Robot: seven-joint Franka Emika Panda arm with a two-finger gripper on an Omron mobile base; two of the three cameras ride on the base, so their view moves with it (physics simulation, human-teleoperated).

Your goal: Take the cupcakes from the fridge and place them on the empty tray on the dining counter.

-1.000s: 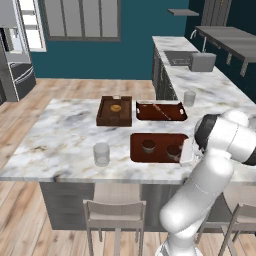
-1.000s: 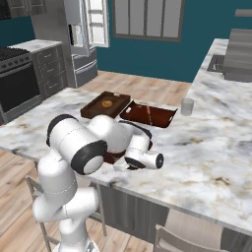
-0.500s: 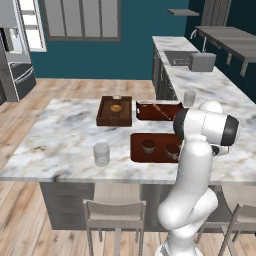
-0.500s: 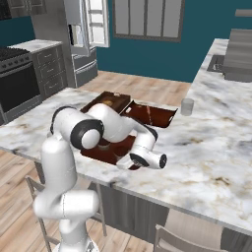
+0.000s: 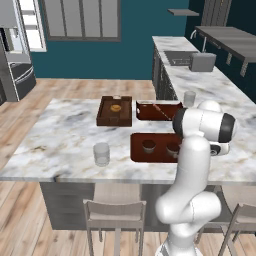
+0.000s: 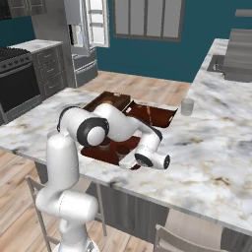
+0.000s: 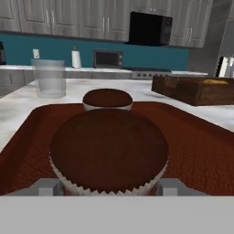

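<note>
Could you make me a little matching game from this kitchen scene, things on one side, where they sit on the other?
Things:
1. cupcakes
2. clear glass
3. deep wooden box tray
4. toaster

Places:
A. on the far counter beside the sink
B. on the flat reddish-brown tray
C. on the marble to the left of the flat tray, near the counter's front edge
D. behind the flat tray, farther from the chairs, holding something small and orange

Pairs: 1-B, 2-C, 3-D, 4-A
</note>
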